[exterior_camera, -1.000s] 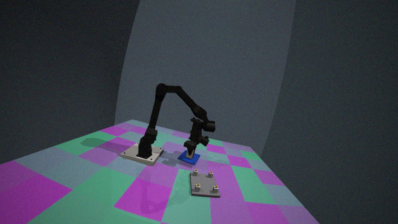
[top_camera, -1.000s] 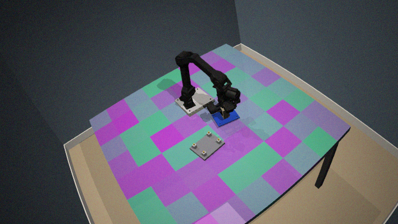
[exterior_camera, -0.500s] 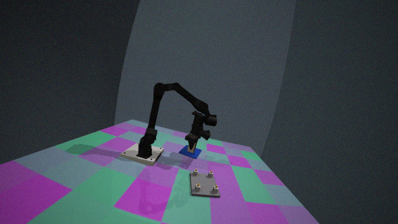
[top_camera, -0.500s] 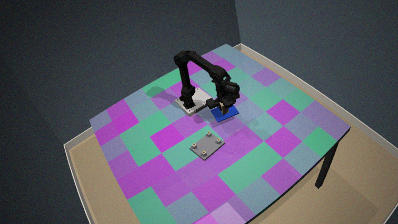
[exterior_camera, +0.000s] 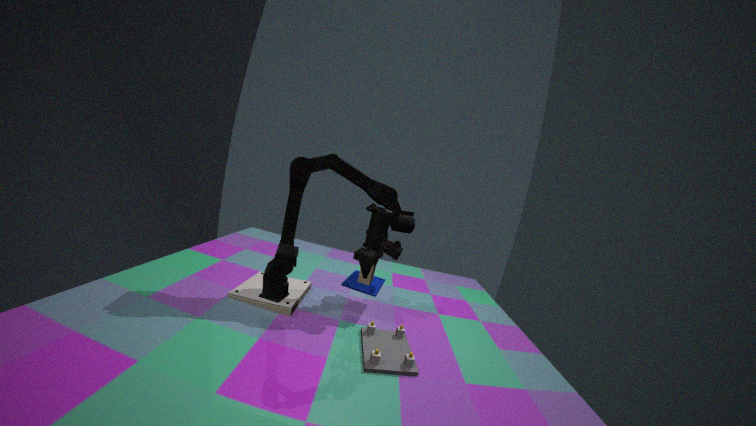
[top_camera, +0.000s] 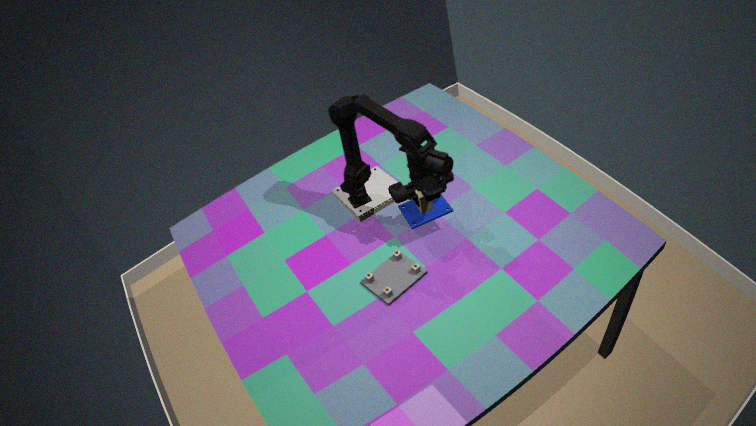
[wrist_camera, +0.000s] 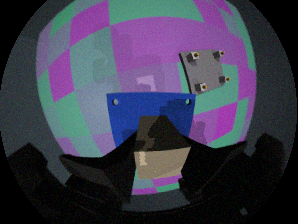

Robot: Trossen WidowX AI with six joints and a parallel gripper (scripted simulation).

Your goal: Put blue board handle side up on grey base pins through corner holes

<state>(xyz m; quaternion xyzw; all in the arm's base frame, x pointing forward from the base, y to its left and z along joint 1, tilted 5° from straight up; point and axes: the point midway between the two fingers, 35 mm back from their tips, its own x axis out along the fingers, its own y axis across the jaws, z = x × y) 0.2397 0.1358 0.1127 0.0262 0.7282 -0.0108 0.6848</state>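
Top view: the hand (top_camera: 424,203) (exterior_camera: 365,274) (wrist_camera: 154,132) is clamped on the blue board's handle (top_camera: 422,200) (exterior_camera: 366,275) (wrist_camera: 161,162) (no lettering legible on the board (top_camera: 436,210) (exterior_camera: 351,280) (wrist_camera: 125,117)).

A patchwork-coloured table (top_camera: 460,317) (exterior_camera: 275,365) (wrist_camera: 150,45) stands by dark walls (top_camera: 211,63) (exterior_camera: 396,105).

Top view: high, oblique, facing down over the patterned table (top_camera: 460,296) (exterior_camera: 174,365); far off. Exterior view: lower, nearer, facing across the tabletop. Shared by both: whole arm (top_camera: 391,119) (exterior_camera: 351,174). Wrist view: close above blue board (top_camera: 429,215) (exterior_camera: 355,285) (wrist_camera: 127,117). All three: grey base (top_camera: 393,277) (exterior_camera: 388,346) (wrist_camera: 205,70).
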